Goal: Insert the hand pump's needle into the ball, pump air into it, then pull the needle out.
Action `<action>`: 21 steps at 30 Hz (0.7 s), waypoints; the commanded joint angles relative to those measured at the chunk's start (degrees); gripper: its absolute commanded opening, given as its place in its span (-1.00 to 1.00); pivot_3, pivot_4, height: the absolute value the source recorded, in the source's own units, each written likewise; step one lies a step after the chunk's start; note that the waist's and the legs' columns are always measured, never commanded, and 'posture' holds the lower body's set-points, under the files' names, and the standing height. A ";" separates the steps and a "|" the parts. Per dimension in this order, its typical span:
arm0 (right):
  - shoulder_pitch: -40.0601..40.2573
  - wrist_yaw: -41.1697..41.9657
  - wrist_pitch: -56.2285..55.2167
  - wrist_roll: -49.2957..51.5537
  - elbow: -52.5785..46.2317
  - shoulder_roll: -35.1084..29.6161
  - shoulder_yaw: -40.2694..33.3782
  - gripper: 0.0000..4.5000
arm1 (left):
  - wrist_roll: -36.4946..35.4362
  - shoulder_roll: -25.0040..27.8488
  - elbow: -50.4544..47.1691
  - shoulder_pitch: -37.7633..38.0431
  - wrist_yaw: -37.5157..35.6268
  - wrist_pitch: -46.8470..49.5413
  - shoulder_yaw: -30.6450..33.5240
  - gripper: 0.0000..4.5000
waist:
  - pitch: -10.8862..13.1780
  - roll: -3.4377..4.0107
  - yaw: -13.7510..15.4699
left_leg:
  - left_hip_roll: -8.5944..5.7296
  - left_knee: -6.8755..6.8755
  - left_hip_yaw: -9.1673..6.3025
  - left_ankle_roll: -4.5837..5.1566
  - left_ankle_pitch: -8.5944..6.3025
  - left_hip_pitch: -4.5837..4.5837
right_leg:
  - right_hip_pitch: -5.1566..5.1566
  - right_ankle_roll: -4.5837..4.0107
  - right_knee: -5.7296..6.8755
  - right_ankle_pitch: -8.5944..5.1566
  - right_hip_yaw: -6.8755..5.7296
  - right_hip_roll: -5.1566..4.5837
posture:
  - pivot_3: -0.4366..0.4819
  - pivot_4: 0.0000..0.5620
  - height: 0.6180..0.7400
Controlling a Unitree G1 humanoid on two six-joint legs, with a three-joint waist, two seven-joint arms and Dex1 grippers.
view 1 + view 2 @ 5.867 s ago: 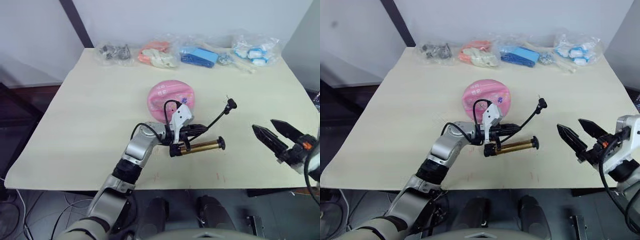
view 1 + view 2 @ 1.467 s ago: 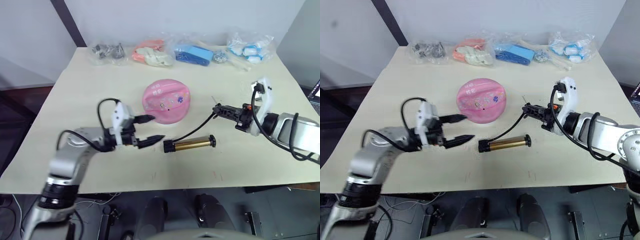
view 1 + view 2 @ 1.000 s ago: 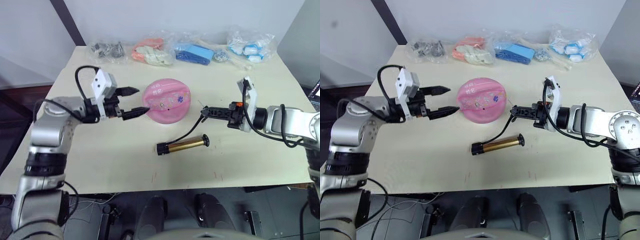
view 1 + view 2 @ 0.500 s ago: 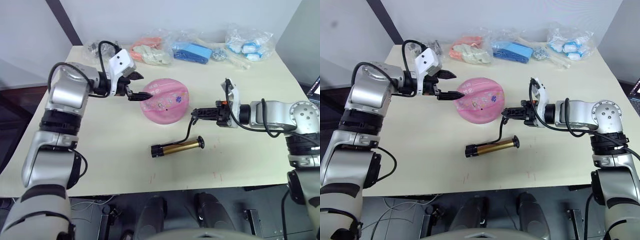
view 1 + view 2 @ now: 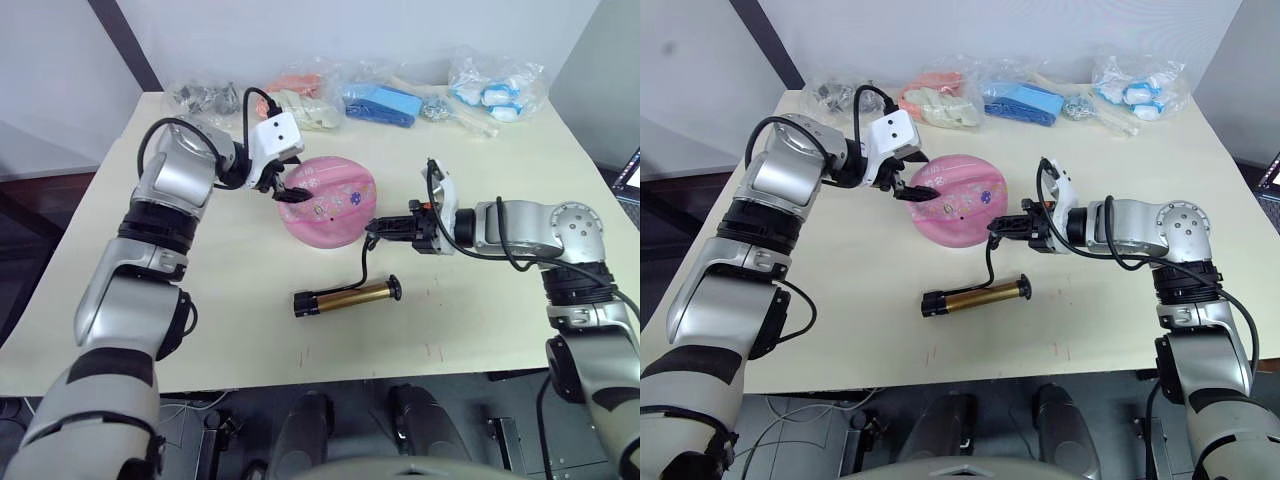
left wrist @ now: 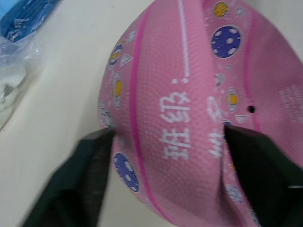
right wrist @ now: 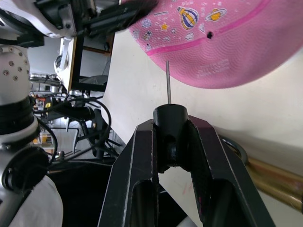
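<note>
The pink ball lies slack and partly flattened on the tabletop just above the middle of the head-camera frame, and the left pincer reaches in from the upper left, its two black fingers spread to either side of the ball's edge but not visibly squeezing it. The right pincer comes in from the right of centre, pressed onto the black fitting at the end of the hose, with the needle sticking out ahead of it. In the right wrist view the needle's tip sits right at the ball's skin near the darker pink seam, while the small dark valve hole lies well off to one side — so the chief risk, as I judge it, is that a push from here meets plain rubber and bends the thin pin or shoves the soft ball away. The ball is limp and only loosely bracketed, so it could slide or fold under the thrust. The hand pump lies loose below the ball, tethered by the hose — a tug could drag it. The ball carries white Chinese characters beside a seam; I cannot read them with confidence, and no brand name is legible.
</note>
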 commanded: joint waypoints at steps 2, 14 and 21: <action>-2.57 -3.55 -2.12 1.15 4.00 3.86 0.65 -0.85 | 1.09 -0.45 0.86 -0.94 0.68 -2.56 0.90 -0.24 | 0.00 0.00 -0.15 | 0.00 0.00 -0.02 0.00 0.00 -0.01 | -0.01 0.00 0.02 0.00 -0.01 0.00 | -0.05 -0.47 1.00; -6.91 -3.89 -0.57 -5.07 13.38 9.95 -1.24 -0.85 | 1.24 -1.03 0.16 -0.24 1.63 -2.90 2.16 -0.98 | 0.00 0.01 -1.02 | -0.08 0.01 -0.02 0.00 0.00 -0.01 | -0.02 0.00 0.05 0.01 -0.01 -0.02 | -0.05 -0.47 1.00; -7.16 -3.91 0.36 -6.89 15.09 11.44 -3.65 -0.85 | 1.26 -0.66 -1.23 1.33 1.94 -3.75 2.47 -0.98 | -0.01 0.01 -1.05 | -0.10 0.02 -0.02 -0.01 0.01 0.02 | -0.03 0.00 0.13 0.01 0.00 -0.02 | -0.05 -0.47 1.00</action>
